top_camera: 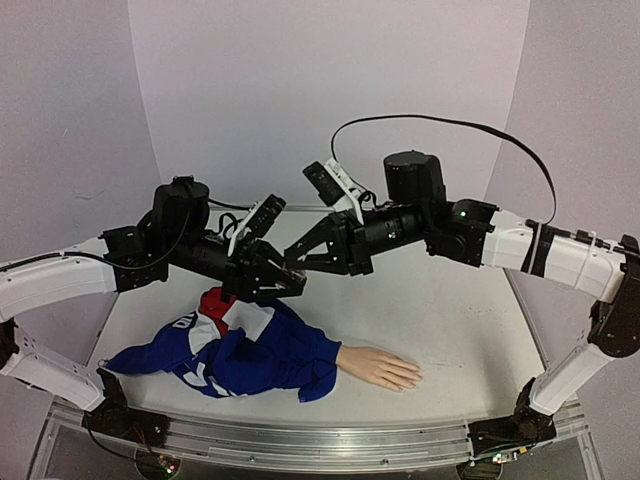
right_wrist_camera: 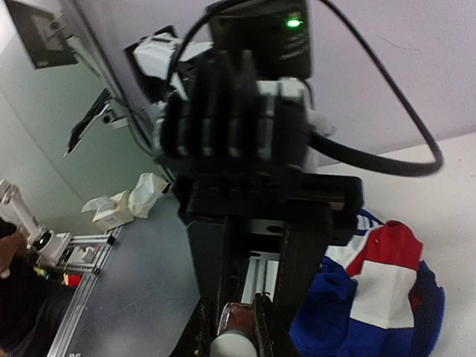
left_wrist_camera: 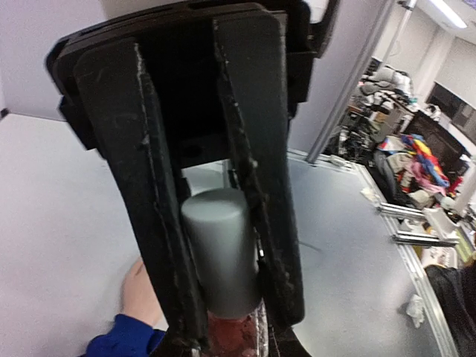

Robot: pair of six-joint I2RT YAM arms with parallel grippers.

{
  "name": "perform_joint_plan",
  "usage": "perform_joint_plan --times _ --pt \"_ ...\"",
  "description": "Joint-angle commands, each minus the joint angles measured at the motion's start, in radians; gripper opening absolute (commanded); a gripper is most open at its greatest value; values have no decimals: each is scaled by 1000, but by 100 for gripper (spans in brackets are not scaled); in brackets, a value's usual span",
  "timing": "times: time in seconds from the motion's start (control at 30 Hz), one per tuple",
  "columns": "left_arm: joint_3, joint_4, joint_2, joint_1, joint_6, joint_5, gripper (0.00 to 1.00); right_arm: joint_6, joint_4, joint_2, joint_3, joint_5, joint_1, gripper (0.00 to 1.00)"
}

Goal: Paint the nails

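Note:
The beige mannequin hand (top_camera: 380, 368) lies palm down at the front middle of the table, fingers pointing right. Its arm is in a blue sleeve (top_camera: 265, 355). The nails (top_camera: 412, 378) are too small to make out. Both grippers meet in the air above the sleeve. My left gripper (top_camera: 295, 284) is shut on the grey cap (left_wrist_camera: 223, 253) of the polish bottle. My right gripper (top_camera: 293, 266) is shut on the reddish glass bottle (right_wrist_camera: 242, 321). The hand (left_wrist_camera: 137, 294) shows below in the left wrist view.
The blue, white and red garment (right_wrist_camera: 379, 290) spreads over the front left of the table. An aluminium rail (top_camera: 320, 440) runs along the near edge. Pale walls close the back and sides. Both arms reach over the middle.

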Motion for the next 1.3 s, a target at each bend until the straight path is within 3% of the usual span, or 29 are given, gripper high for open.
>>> perform_joint_plan --times 0.0,0.1,0.27,0.33,0.4,0.6,0.83,1.1,1.27 --pt "80 125 -55 3 -10 141 0 -77 -8 -23 -31 -241 35 1" --pt "64 126 -49 3 -18 -58 0 -64 -16 -51 -52 -105 35 21" --pt "27 120 -32 4 21 -267 0 27 -74 -120 -73 285 35 67" --pt "11 114 -28 4 63 -298 0 73 -130 -148 -66 399 31 79" --pt "-8 106 -28 3 97 -314 0 122 -196 -163 -48 454 28 85" --pt "-38 77 -28 -3 178 -358 0 225 -385 -139 47 496 28 85" --pt "-14 20 2 -35 228 -406 0 254 -498 -34 223 490 28 78" --pt "-4 -20 6 -56 252 -449 0 231 -584 76 365 439 30 56" --pt "0 -28 11 -59 255 -456 0 223 -602 84 365 410 30 55"
